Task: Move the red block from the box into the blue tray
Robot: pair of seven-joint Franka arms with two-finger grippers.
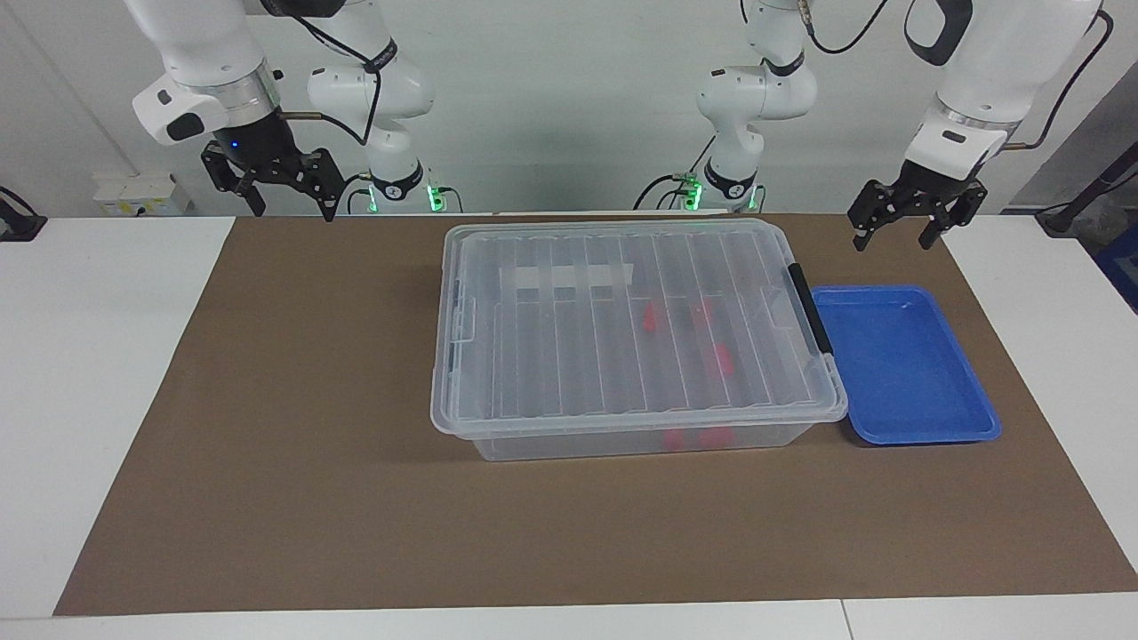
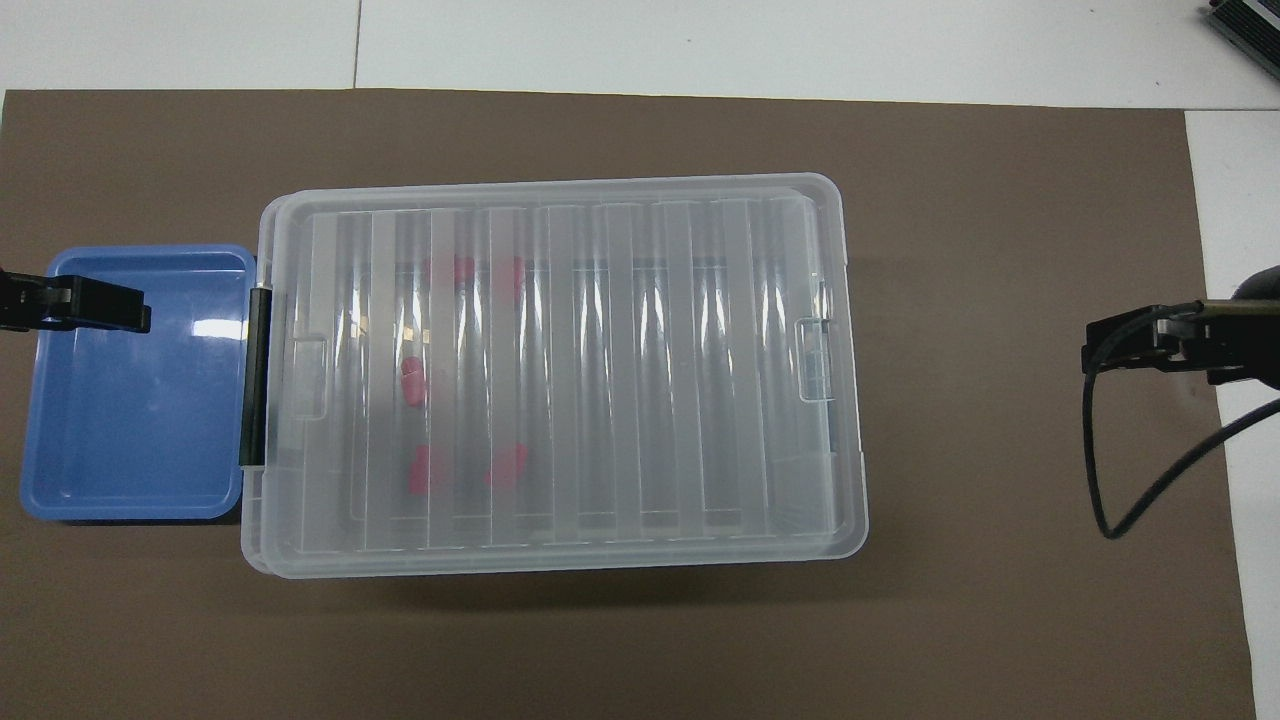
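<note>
The box [image 1: 569, 356] [image 2: 620, 380] is a large clear bin in the middle of the brown mat, its ribbed lid shut. A black handle [image 1: 811, 309] runs along the box's end toward the left arm's end of the table. Several red blocks [image 1: 723, 360] [image 2: 412, 382] show through the lid in that half of the box. The blue tray [image 1: 902, 364] [image 2: 135, 400] lies beside that end with nothing in it. My left gripper [image 1: 892, 240] [image 2: 75, 305] hangs open in the air by the tray. My right gripper [image 1: 293, 212] [image 2: 1150, 340] hangs open over the mat's edge at the right arm's end.
The brown mat [image 1: 311, 462] covers most of the white table [image 1: 89, 356]. A black cable [image 2: 1100, 480] loops down from the right gripper. A grey device [image 2: 1250, 25] sits at the table's corner farthest from the robots.
</note>
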